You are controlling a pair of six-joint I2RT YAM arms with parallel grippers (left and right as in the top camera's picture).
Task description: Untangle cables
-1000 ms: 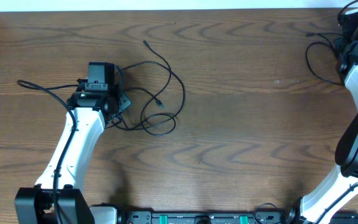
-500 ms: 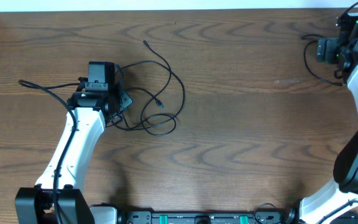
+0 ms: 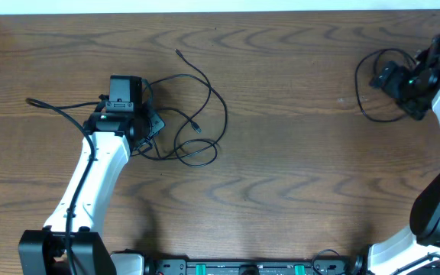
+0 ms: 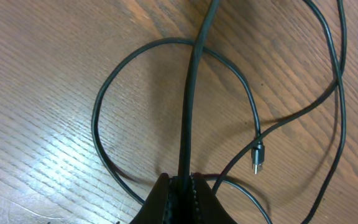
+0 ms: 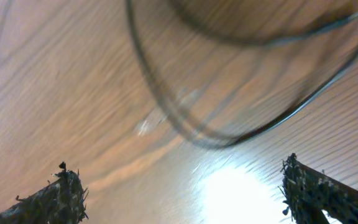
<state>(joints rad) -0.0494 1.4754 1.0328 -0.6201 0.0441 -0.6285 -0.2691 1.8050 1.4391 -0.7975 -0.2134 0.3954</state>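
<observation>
Thin black cables [image 3: 205, 114] lie in loose overlapping loops on the wooden table at centre left. One small plug end [image 3: 196, 127] lies inside the loops and also shows in the left wrist view [image 4: 257, 158]. My left gripper [image 3: 150, 124] is at the left edge of the tangle. It is shut on a black cable [image 4: 194, 93], seen in the left wrist view [image 4: 184, 186]. Another black cable loop [image 3: 363, 105] lies at the far right, blurred in the right wrist view [image 5: 216, 140]. My right gripper [image 3: 379, 76] hovers by it, open and empty [image 5: 182, 193]. No white cable shows.
A thicker black wire [image 3: 56, 111] fixed to the left arm trails off to the left. The table's back edge [image 3: 220, 11] runs along the top of the overhead view. The two arm bases stand at the front corners.
My right gripper has swung from the far back right corner leftward and toward the front, and the black loop near it now lies further left. The left arm has barely moved.
</observation>
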